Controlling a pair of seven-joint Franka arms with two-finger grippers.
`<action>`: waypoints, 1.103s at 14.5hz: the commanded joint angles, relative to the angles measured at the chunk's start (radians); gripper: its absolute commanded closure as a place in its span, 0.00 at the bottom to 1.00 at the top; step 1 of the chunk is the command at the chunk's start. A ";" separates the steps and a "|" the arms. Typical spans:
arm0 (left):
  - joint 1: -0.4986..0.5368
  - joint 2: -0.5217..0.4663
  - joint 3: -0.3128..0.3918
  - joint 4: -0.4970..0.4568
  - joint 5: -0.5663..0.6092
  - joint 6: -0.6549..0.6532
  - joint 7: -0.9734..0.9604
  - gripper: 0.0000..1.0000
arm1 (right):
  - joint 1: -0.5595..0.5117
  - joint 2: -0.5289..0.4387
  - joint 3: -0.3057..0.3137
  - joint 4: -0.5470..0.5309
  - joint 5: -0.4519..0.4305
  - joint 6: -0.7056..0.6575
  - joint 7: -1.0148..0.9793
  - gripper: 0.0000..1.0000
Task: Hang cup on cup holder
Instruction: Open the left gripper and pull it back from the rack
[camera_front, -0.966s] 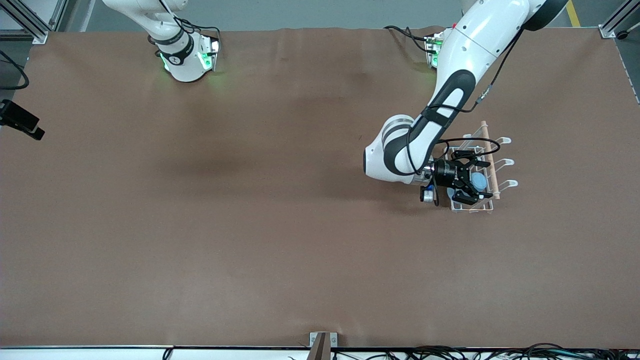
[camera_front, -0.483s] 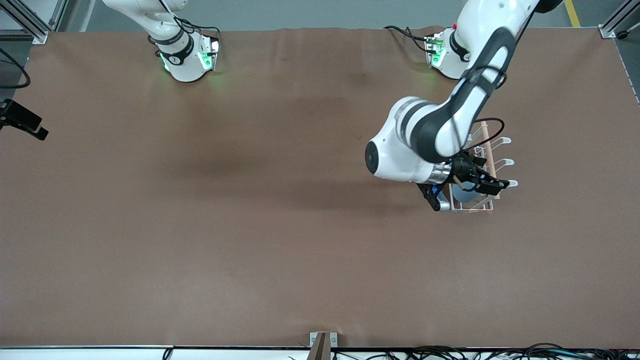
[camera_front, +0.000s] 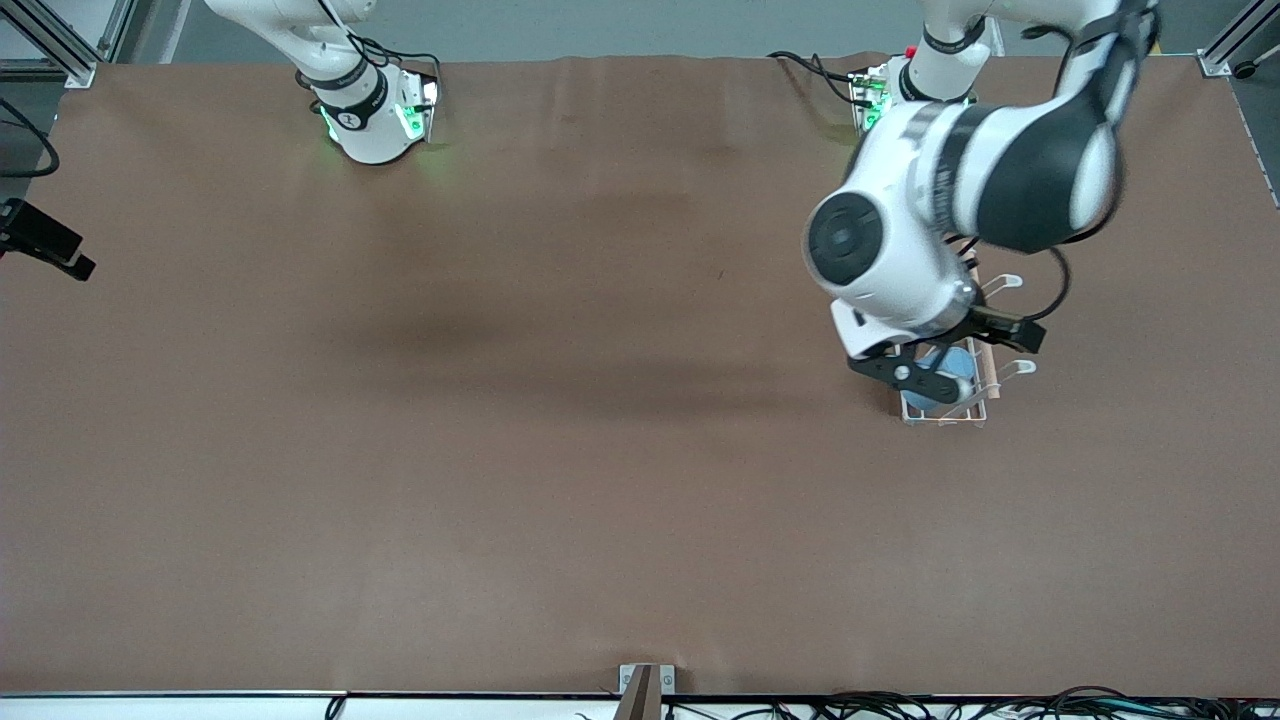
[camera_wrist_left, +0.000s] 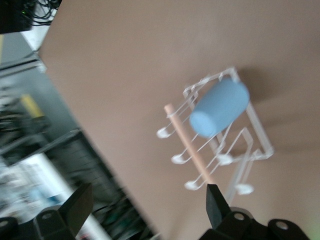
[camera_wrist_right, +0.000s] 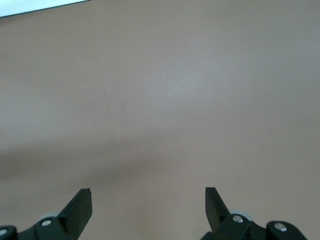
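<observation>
Since earlier: left hand lifted off the cup holder, now open and empty above it. Cup hung on a prong at the holder's 6 o'clock end. Right hand open, parked over bare bench. Step: retreat; only withdrawal is judged outstanding.

The left gripper lets go and lifts away above the cup holder, fingers spread wide, the arm swinging back toward its base. The cup now hangs on a prong, free of the fingers.
</observation>
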 joint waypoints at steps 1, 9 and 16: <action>0.146 -0.109 -0.021 -0.022 -0.183 0.111 -0.034 0.00 | -0.003 -0.002 -0.001 -0.001 0.014 0.001 0.003 0.00; 0.186 -0.317 0.148 -0.071 -0.548 0.191 -0.028 0.00 | -0.003 -0.001 -0.002 0.000 0.020 0.013 0.002 0.00; 0.099 -0.478 0.293 -0.177 -0.642 0.173 -0.011 0.00 | -0.009 0.001 -0.005 0.000 0.021 0.009 0.000 0.00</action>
